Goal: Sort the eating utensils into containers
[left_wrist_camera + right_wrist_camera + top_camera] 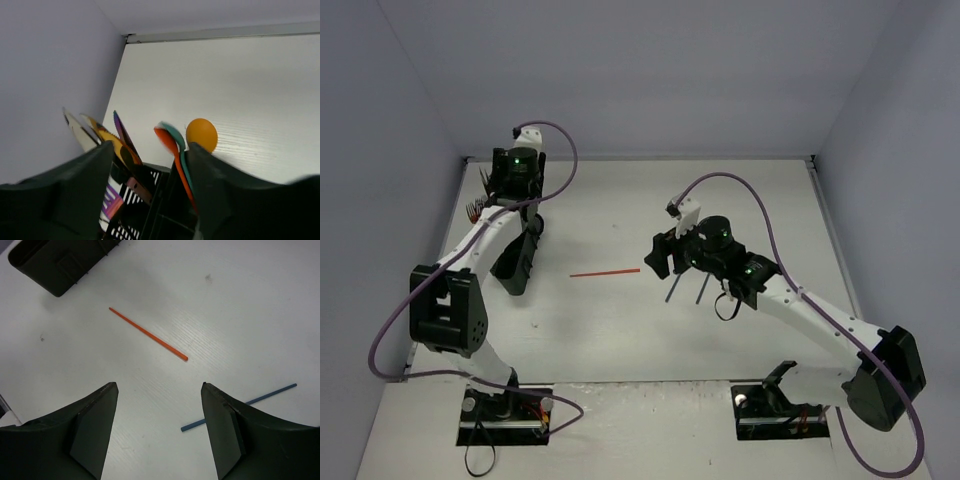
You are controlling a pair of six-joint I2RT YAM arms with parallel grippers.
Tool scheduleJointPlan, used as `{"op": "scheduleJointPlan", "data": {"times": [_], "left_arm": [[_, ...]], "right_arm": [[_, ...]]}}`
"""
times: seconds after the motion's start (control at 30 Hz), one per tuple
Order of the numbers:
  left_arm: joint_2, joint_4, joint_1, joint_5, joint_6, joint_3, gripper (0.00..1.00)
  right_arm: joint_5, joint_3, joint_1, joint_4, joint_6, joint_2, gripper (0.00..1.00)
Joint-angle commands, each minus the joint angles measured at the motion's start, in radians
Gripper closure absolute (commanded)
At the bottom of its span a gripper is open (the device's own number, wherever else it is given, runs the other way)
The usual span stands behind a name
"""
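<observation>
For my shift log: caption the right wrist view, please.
Open right hand poised above an orange stick and a blue stick, black caddy corner beyond.
</observation>
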Motion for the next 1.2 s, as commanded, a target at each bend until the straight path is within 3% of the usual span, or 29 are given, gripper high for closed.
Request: {"op": "scheduleJointPlan", "data": {"times": [0.0, 0.17, 0.37, 0.73, 0.93, 1.17], "left_arm": [[-0.203, -0.086, 0.002, 0.068, -0.142, 0.068, 0.33], [-0.372, -0.384, 0.003, 0.228, -0.315, 0.106, 0.22], [-0.606, -0.561, 0.002, 0.418, -0.453, -0.053, 0.20], [-0.893, -0.700, 0.003, 0.641, -0.568, -0.311, 0.20], [-0.952, -0.706, 0.002, 0.693, -0.603, -0.406, 0.20], [-0.980, -0.705, 0.003, 0.713, -0.624, -0.465, 0.20]], "right_arm": [[-0.030, 0.081, -0.004, -0.039, -0.071, 0.087, 0.36], [-0.073, 0.174, 0.018, -0.092, -0.126, 0.225, 0.37], [-0.070, 0.318, 0.057, -0.152, -0.221, 0.447, 0.39], [-0.017, 0.463, 0.093, -0.192, -0.285, 0.711, 0.44], [0.015, 0.486, 0.101, -0.193, -0.303, 0.771, 0.49], [0.029, 0.489, 0.110, -0.192, -0.314, 0.816, 0.62]]}}
